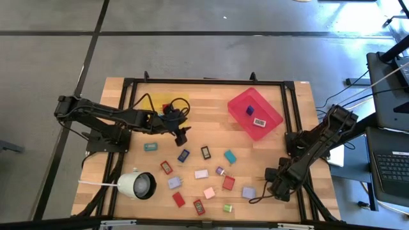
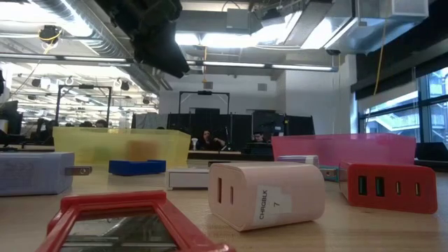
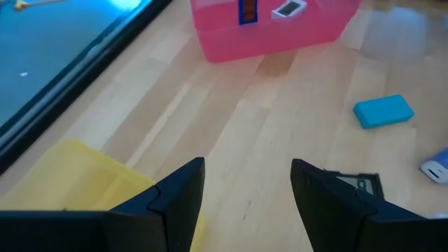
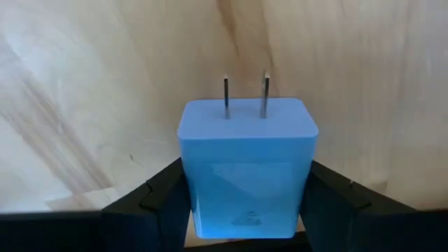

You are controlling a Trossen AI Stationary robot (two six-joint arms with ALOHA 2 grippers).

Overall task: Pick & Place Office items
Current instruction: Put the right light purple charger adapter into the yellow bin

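Observation:
Several small office items lie scattered on the wooden table [image 1: 211, 137]: red, teal, blue, lilac, pink, white, black and green blocks. One is a light-blue plug block [image 4: 245, 168], lying near the table's front right corner [image 1: 248, 191]. My right gripper [image 4: 245, 210] stands over it, fingers shut on its sides. My left gripper [image 3: 248, 189] hangs open above bare wood beside the yellow tray [image 3: 70, 175], with nothing between its fingers [image 1: 182, 132]. A teal block [image 3: 383, 110] and a black one [image 3: 360, 183] lie beyond it. My right gripper pinches the plug block by its two opposite sides [image 4: 192, 189], one finger on each. The fingers come from above, pointing down. The block lies flat on the table, with its two metal prongs [image 4: 245, 94] pointing away along the wood.
A red tray [image 1: 271, 115] at the back right holds a blue and a white block. The yellow tray [image 1: 160, 102] sits at the back left. A white lamp-like object [image 1: 136, 184] lies at the front left. A black frame [image 1: 287, 108] borders the table.

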